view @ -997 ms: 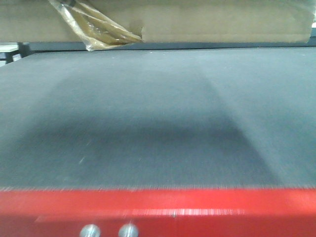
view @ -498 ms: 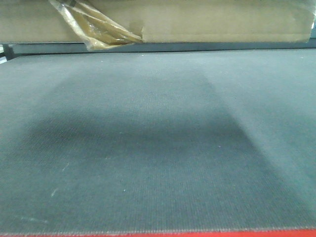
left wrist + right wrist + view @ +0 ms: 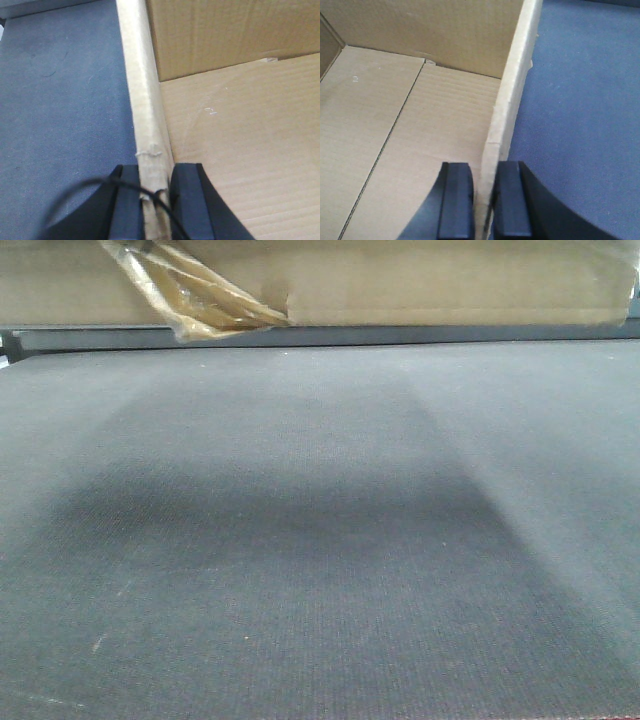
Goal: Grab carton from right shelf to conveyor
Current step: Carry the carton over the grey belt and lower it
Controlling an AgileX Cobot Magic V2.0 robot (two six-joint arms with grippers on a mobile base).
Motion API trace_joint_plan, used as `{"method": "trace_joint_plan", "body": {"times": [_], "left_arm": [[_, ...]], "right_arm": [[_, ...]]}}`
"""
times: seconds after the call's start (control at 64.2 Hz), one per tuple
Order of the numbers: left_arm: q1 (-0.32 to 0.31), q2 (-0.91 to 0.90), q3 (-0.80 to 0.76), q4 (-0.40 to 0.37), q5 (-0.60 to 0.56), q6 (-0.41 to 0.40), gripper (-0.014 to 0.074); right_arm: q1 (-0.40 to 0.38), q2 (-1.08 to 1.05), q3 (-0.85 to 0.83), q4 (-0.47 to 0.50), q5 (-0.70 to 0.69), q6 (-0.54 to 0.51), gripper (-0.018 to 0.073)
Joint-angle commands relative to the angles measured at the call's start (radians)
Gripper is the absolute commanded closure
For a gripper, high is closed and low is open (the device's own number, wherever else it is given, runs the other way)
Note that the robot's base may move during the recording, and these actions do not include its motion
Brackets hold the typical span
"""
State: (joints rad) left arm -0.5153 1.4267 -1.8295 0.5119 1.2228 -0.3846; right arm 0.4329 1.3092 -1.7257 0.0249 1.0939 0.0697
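Now, mid-placement, I hold the carton (image 3: 420,280) at the frame's top, seemingly above the conveyor (image 3: 320,570). The left end effector (image 3: 154,200) and right end effector (image 3: 484,200) each clamp 1 wall. Next I'd lower it level, then release.

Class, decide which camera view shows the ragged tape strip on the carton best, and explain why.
The front-facing view: the yellowish tape hangs crumpled from the carton front, clearly visible. The wrist views show no tape; the left claw and right claw each pinch a bare carton wall, inner floor beside it.
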Motion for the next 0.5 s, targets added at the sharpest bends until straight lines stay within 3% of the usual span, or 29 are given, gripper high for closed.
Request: {"method": "trace_joint_plan", "body": {"times": [0.0, 0.483], "left_arm": [[0.004, -0.013, -0.004, 0.084, -0.002, 0.011, 0.0613], [0.004, -0.013, -0.004, 0.082, -0.002, 0.011, 0.0613]], "right_arm": [[-0.005, -0.014, -0.006, -0.025, -0.029, -0.023, 0.0624], [-0.005, -0.014, -0.006, -0.025, -0.030, -0.023, 0.0624]]}}
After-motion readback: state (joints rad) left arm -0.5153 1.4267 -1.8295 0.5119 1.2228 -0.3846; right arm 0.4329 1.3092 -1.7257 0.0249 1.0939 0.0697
